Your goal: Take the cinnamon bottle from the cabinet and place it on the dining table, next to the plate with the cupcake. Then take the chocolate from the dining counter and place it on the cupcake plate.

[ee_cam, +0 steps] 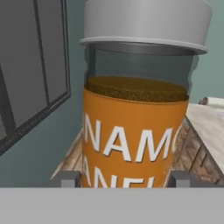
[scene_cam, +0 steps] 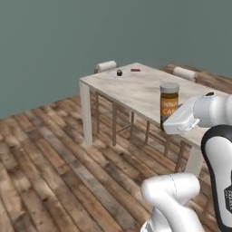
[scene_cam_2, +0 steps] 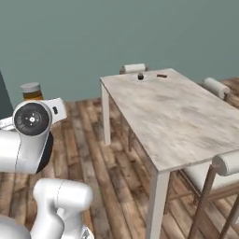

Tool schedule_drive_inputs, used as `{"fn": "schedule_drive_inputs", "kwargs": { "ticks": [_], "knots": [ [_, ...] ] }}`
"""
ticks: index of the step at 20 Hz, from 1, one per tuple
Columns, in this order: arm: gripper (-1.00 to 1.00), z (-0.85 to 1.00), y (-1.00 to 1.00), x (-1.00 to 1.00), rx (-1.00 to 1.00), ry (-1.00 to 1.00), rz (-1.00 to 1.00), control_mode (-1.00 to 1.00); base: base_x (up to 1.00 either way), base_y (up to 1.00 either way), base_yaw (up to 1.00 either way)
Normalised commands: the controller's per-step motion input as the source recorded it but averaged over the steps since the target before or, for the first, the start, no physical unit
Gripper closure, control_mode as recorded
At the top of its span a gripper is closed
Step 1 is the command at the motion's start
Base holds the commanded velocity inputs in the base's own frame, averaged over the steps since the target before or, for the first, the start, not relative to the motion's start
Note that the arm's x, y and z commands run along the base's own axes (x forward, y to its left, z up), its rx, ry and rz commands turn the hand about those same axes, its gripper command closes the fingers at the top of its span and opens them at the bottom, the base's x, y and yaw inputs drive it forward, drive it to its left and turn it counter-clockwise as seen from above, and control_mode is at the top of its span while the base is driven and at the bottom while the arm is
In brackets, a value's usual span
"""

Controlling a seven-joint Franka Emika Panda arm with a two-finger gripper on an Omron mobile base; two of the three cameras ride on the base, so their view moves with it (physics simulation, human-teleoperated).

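- Pinching the cinnamon bottle (ee_cam: 135, 109) near its base, my gripper (ee_cam: 127, 178) has one fingertip (ee_cam: 65, 178) on each side of the orange label.
- I see the bottle upright with its grey lid on top, held in the air short of the dining table (scene_cam_2: 177, 121), off that table's near end.
- Far down the table sits the cupcake plate (scene_cam_2: 140, 79), a dark cupcake (scene_cam: 119, 72) on it.
- Just beside that plate lies a small brown chocolate (scene_cam_2: 161, 75).
- Chairs (scene_cam_2: 219, 172) stand round the table.
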Motion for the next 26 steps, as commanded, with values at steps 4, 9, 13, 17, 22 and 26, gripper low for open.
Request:
{"fn": "schedule_drive_inputs", "kwargs": {
  "ticks": [4, 9, 13, 17, 22, 26],
  "knots": [
    [1.00, 0.00, 0.00, 0.00, 0.00, 0.00, 0.00, 1.00, 1.00, 0.81, -0.48],
    [1.00, 0.00, 0.00, 0.00, 0.00, 0.00, 0.00, 1.00, 1.00, 0.90, -0.53],
    [1.00, 0.00, 0.00, 0.00, 0.00, 0.00, 0.00, 1.00, 1.00, 1.00, -0.56],
    [1.00, 0.00, 0.00, 0.00, 0.00, 0.00, 0.00, 1.00, 1.00, 1.00, -0.55],
    [1.00, 0.00, 0.00, 0.00, 0.00, 0.00, 0.00, 1.00, 0.95, 1.00, -0.53],
    [1.00, 0.00, 0.00, 0.00, 0.00, 0.00, 0.00, 1.00, 0.85, 1.00, -0.51]
  ]
}}
